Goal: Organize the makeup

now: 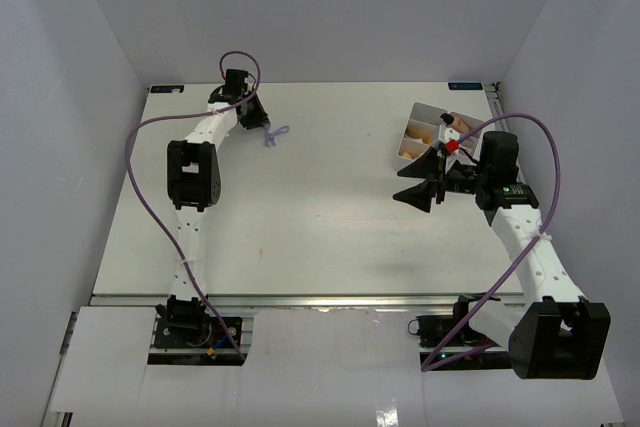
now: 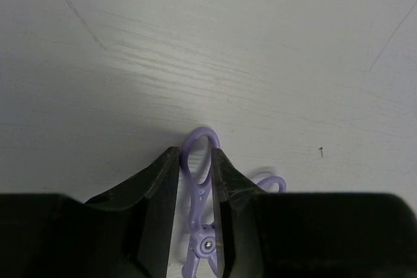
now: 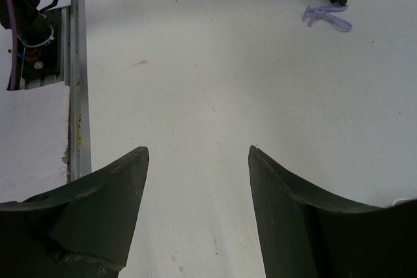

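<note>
Closest thing is the right hand (image 3: 199,150) in its own wrist cam: two matte black wedge fingers (image 3: 98,206), curved on the inner edges, spread wide apart with only bare desk (image 3: 195,83) between them, so released and carrying nothing. The desk is a flat white sheet with a faint grain, a few scuffs and a small reddish smear.

The left hand (image 2: 195,154) is the opposite: still closing on the purple looped tool (image 2: 197,209), its dark fingers on both sides of a thin plastic loop but not yet gripping it. That tool looks like glossy lilac plastic, scissor-like, with a small metal rivet at the pivot. In the left wrist cam its long axis runs straight along the fingers, one oval loop poking out past the tips and pointing away from the camera. A second loop only peeks out to the right of the fingers, and everything below the rivet is cut off by the frame edge.

From above, the purple looped tool (image 1: 274,134) sits at the far left of the desk, right at the left hand (image 1: 255,119), loops sticking out to the right.

Far right there's a white tray (image 1: 425,110) with dividers and beige rounded egg sponges (image 1: 420,133) inside. The right hand (image 1: 418,184) and its arm cover the near part of it, so I can't make out the rest of the contents
</note>
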`<state>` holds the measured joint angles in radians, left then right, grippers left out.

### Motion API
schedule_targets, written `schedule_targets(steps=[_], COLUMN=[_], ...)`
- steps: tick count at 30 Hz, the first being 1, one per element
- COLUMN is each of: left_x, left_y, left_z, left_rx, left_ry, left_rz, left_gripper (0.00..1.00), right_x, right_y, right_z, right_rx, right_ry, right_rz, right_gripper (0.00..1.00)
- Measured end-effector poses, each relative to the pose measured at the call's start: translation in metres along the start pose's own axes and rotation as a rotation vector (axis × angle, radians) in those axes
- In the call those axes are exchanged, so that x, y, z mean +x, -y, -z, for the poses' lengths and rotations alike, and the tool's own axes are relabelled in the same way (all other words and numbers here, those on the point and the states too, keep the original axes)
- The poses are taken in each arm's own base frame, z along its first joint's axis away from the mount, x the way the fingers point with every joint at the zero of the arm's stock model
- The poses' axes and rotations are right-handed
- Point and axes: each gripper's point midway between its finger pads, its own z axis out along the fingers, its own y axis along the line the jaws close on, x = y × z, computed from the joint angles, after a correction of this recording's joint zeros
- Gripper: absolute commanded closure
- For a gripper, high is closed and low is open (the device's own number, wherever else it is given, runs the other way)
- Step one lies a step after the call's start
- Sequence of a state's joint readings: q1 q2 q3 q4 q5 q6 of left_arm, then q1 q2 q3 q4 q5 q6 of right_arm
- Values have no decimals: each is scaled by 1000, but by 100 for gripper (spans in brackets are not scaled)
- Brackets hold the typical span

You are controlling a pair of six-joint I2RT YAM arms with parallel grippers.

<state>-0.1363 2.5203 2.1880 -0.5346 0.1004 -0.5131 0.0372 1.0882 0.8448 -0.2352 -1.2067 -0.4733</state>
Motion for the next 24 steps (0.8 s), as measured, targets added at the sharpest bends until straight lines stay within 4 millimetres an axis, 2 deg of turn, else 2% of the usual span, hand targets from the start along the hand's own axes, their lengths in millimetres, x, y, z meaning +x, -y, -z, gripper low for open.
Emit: schedule_targets(steps=[18,24], left_x=[4,7], left_y=[-1,1], left_z=[-2,-2], left_rx=[-135,-168], left_ry=[56,65], left_rz=[-211,-301], left_gripper=[70,76], right_x=[-2,-2], right_y=[-1,0], right_z=[3,4], right_rx=[-6,-4], right_ry=[13,15], right_rz=[-17,-22], right_gripper=[31,31])
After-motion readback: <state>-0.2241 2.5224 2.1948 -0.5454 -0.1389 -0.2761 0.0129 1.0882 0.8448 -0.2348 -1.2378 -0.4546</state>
